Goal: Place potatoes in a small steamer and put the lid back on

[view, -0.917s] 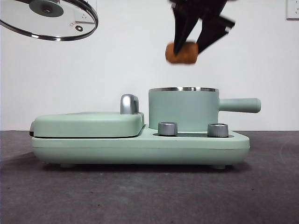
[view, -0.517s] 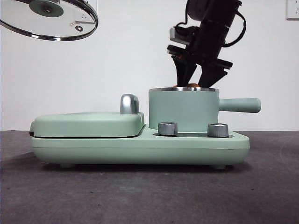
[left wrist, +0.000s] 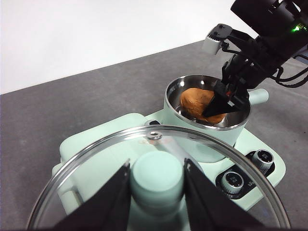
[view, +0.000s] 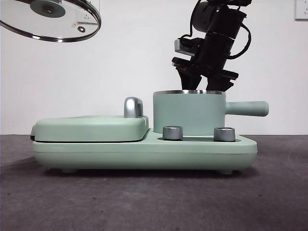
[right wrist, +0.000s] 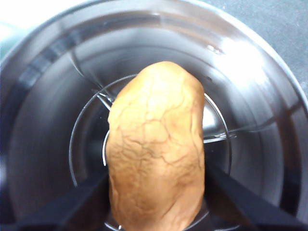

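Note:
The orange-brown potato [right wrist: 156, 154] is inside the small steamer [view: 187, 113], down against its steel floor. My right gripper [view: 202, 83] reaches into the pot from above, its jaws pressed on both sides of the potato [left wrist: 195, 101]. From the front the potato is hidden behind the pot wall. The glass lid [view: 48, 19] hangs high at the upper left, tilted. My left gripper [left wrist: 157, 179] is shut on its mint-green knob, up and to the side of the steamer [left wrist: 173, 103].
The steamer stands on a mint-green cooker base [view: 144, 154] with two steel dials [view: 173, 133] in front. A flat hinged griddle plate [view: 91, 127] with a chrome handle [view: 132, 107] takes up the left half. The pot's side handle [view: 248, 108] sticks out to the right.
My right gripper has come down from above the pot with the potato and now reaches inside it. The potato has dropped out of the front view. The lid has stayed where it was.

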Robot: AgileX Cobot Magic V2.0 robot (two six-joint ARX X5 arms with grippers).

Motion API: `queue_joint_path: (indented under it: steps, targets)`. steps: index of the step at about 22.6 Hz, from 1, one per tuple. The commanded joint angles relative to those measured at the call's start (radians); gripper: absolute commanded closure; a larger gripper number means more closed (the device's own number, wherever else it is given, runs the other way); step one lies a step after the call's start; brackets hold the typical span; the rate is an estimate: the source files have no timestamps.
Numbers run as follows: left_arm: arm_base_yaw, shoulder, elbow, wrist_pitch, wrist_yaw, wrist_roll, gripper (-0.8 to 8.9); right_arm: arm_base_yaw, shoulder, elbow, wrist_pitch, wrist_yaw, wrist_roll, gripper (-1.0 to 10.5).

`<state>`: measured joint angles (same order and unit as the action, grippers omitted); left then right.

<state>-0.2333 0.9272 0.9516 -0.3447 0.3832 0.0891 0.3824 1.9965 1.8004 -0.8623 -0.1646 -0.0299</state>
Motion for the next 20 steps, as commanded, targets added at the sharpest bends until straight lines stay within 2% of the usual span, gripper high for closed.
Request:
queue_joint_path:
  steps: [1,6,12,15,18,20]
  targets:
    - [-0.002,0.001,0.016,0.026,0.001,0.003,8.04,0.008,0.028,0.023,0.006,-0.004,-0.012,6.0]
    - [-0.002,0.001,0.016,0.023,0.001,0.003,8.04,0.008,-0.022,0.026,0.018,-0.028,-0.011,6.1]
    - [-0.002,0.001,0.016,0.022,0.001,0.004,8.04,0.008,-0.263,-0.035,0.090,-0.009,-0.010,6.1]
    - [-0.002,0.001,0.016,0.022,0.001,0.003,8.04,0.026,-0.460,-0.257,0.220,0.016,0.001,6.1]
    - [-0.002,0.001,0.016,0.022,0.001,-0.001,8.04,0.029,-0.645,-0.493,0.346,0.012,0.056,6.2]
    - [-0.002,0.001,0.016,0.023,0.001,-0.004,8.04,0.029,-0.756,-0.619,0.386,0.013,0.068,6.2]
